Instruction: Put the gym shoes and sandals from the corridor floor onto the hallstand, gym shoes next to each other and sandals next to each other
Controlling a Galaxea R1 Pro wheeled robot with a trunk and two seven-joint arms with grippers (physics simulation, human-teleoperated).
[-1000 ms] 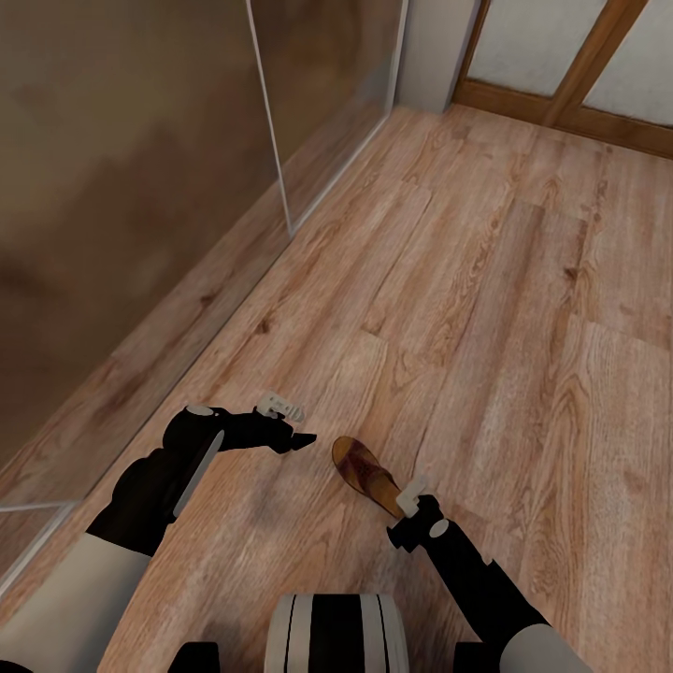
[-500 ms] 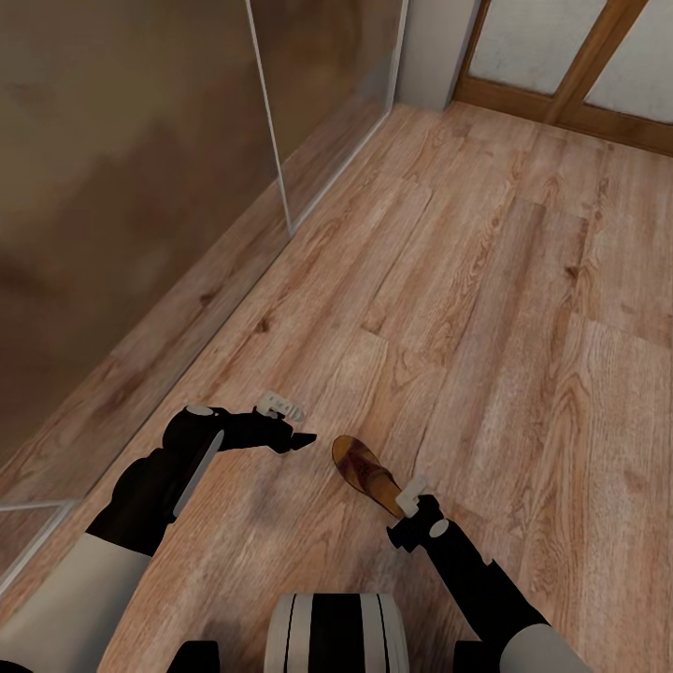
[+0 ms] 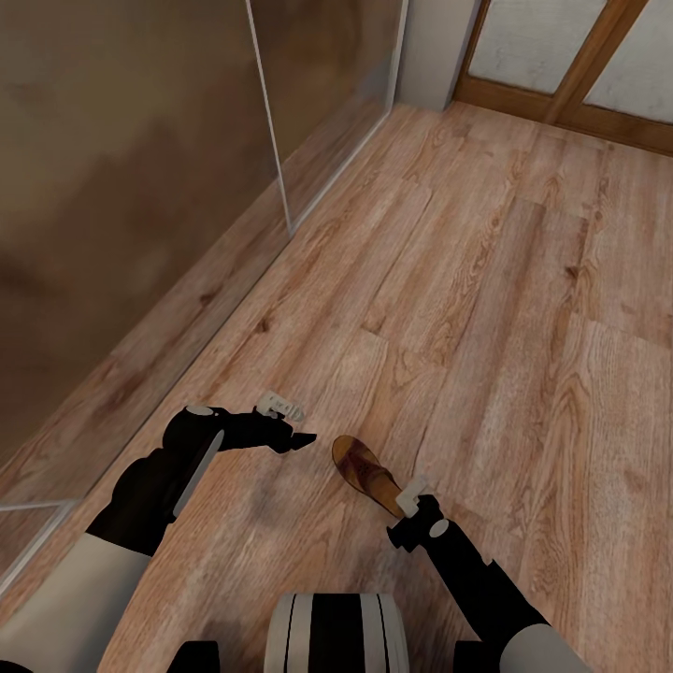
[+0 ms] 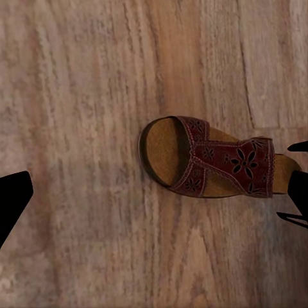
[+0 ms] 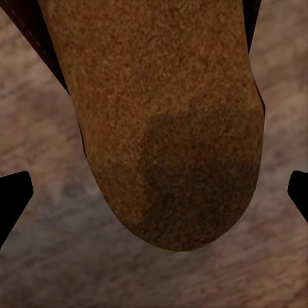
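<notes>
One brown sandal point(image 3: 365, 474) lies flat on the wood-plank corridor floor point(image 3: 486, 308), just in front of my base. The left wrist view looks straight down on the sandal point(image 4: 205, 163), with its tan footbed and patterned brown strap. My right gripper point(image 3: 409, 496) stands open at the sandal's heel. In the right wrist view the heel point(image 5: 173, 122) lies between the two spread fingertips point(image 5: 13, 199). My left gripper point(image 3: 297, 425) hangs open over bare floor beside the sandal's toe, holding nothing. The gym shoes, the other sandal and the hallstand are out of view.
A mirrored sliding-door wardrobe point(image 3: 140, 187) runs along the left side of the corridor. A wood-framed glass door point(image 3: 570, 89) closes the far end, next to a grey wall corner point(image 3: 430, 51). Open floor stretches ahead and to the right.
</notes>
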